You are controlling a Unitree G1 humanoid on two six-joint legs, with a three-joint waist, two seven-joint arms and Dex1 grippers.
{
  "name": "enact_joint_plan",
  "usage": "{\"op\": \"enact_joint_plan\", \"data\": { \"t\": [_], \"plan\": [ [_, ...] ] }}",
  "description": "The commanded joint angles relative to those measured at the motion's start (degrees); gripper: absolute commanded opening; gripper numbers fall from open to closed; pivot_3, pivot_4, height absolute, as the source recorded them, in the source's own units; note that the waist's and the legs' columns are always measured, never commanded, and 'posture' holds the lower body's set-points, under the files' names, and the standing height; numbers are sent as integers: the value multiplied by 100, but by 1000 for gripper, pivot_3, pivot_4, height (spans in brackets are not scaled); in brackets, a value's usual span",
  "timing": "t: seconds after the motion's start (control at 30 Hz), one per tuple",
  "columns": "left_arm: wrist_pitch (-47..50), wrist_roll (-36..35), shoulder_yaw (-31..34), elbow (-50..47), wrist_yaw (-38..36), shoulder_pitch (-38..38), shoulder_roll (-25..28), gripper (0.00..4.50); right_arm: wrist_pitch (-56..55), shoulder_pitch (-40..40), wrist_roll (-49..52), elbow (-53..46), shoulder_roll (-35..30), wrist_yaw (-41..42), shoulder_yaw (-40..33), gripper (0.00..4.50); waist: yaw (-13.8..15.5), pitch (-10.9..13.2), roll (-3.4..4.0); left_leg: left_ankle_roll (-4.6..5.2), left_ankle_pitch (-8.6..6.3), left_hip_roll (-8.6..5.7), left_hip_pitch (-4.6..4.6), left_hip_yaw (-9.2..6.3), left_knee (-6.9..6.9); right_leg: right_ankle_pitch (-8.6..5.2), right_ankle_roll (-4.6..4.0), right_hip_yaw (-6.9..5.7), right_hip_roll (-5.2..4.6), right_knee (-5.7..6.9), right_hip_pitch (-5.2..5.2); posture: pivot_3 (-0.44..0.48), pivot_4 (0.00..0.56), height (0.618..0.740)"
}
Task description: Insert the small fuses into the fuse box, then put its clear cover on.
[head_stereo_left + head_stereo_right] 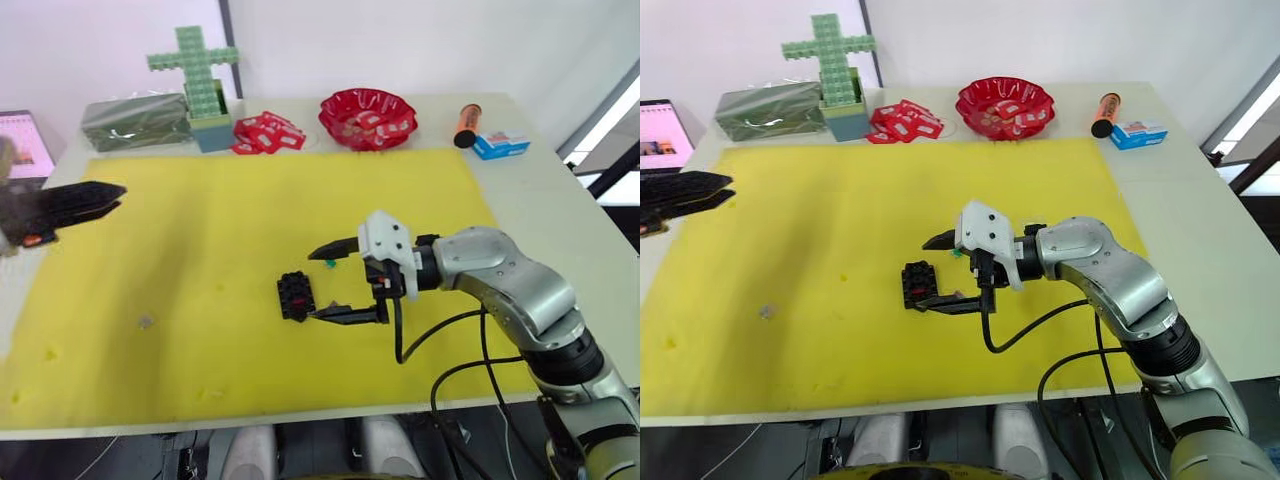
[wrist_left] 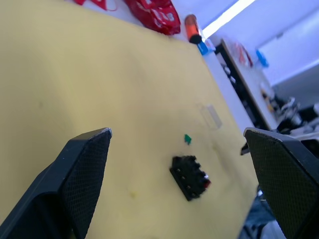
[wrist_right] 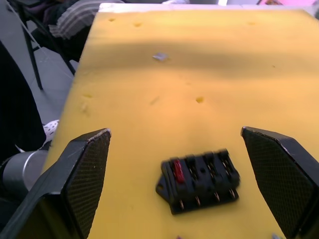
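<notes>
Right gripper [image 1: 335, 282] is hanging just beside the fuse box [image 1: 296, 296], fingers spread wide and holding nothing, so it's clearly the nearer arm. That black block is sitting near the middle of the yellow mat [image 1: 200, 230], directly ahead of the fingers, with its row of slots running across the opening, and a red fuse [image 3: 177, 171] is already sitting in one end slot. A green fuse [image 2: 187, 139] is lying loose just beyond the box, and a pale grey one [image 1: 146, 322] is lying well off toward the robot's left. Left gripper [image 1: 85, 203] is moving, spread open, at the mat's far-left edge. The clear cover [image 2: 211, 115] is resting further along the mat, past the green fuse.
</notes>
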Motion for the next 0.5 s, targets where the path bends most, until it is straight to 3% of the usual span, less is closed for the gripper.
{"op": "enact_joint_plan", "data": {
  "t": [0.03, 0.17, 0.3, 0.37, 0.5],
  "plan": [
    [729, -553, 1423, 163, 818, 1004, -378, 4473, -224, -133, -55, 27, 156, 80, 22, 4500, 28, -1, -1, -1, -1, 0, 17, 4, -6, -6, -12, 1, -3, -4, 14, 0, 150, 740],
    [740, -1461, 1880, 18, 1564, 2002, -725, 4473, -348, -153, -159, 121, 268, 119, 101, 4500, 122, -9, -25, -8, -1, 2, 42, -6, -11, -17, -37, -3, -13, 3, 15, 0, 150, 740],
    [740, -2345, 2183, -677, 2089, 3177, -1260, 4473, -394, -164, -177, 149, 327, 146, 124, 4500, 75, -21, -36, -154, -2, 4, 50, -17, -25, -19, -74, -10, -57, -5, 9, 0, 150, 740],
    [740, -2598, 2142, -624, 2427, 3143, -1383, 4473, -421, -168, -193, 164, 321, 181, 142, 4500, 84, -24, -40, -161, -7, -6, 56, 3, -32, -17, -78, -12, -85, -6, 7, 0, 150, 740],
    [740, -2980, 1483, -486, 2943, 2805, -1495, 4473, -468, -198, -238, 182, 302, 246, 176, 4500, 113, -35, -50, -174, -14, -7, 56, -2, -29, -17, -81, -23, -90, -8, 8, 0, 150, 740]
  ]
}}
